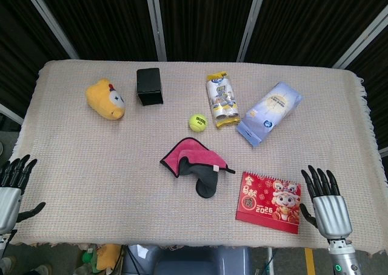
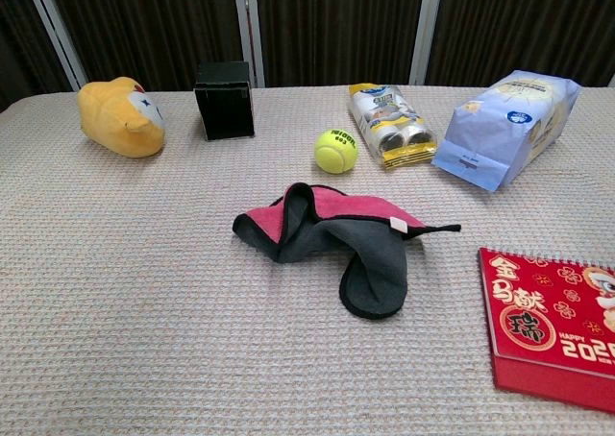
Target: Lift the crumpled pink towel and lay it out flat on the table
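The pink towel (image 1: 195, 163) lies crumpled near the middle of the table, its dark grey underside folded outward; in the chest view the towel (image 2: 336, 234) shows a pink top and a grey flap hanging toward me. My left hand (image 1: 12, 187) hovers at the table's near left edge, fingers apart, holding nothing. My right hand (image 1: 327, 205) hovers at the near right edge, fingers spread and empty. Both hands are well away from the towel and do not appear in the chest view.
A red calendar (image 1: 270, 202) lies right of the towel near my right hand. Behind the towel sit a tennis ball (image 1: 197, 122), a yellow-wrapped pack (image 1: 222, 100), a blue-white bag (image 1: 269, 112), a black box (image 1: 149, 86) and a yellow plush toy (image 1: 106, 98).
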